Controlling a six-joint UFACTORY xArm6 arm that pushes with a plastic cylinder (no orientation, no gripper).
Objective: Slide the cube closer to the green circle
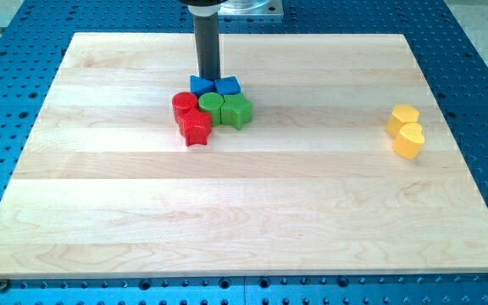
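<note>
Because the wooden board [252, 212] is wide and almost bare, the work concerns only the small cluster near the view's top, left of the middle. My arm ends in a dark rod [207, 47] and has no jaws, so nothing is held or can be held; it only pushes. My tip [208, 76] stands just above the two blue blocks, at the seam between them, seemingly touching them. The blue cube [228, 85] lies on the right of the blue pair and touches, or nearly touches, the green circle [211, 105] below it. I judge the task almost done, so the push should be short and slow, directed down the view. A long push can scatter the green star-like block [236, 111], the red cylinder [183, 104] and the red star [196, 129]. Two yellow blocks [406, 132] sit well apart on the right
</note>
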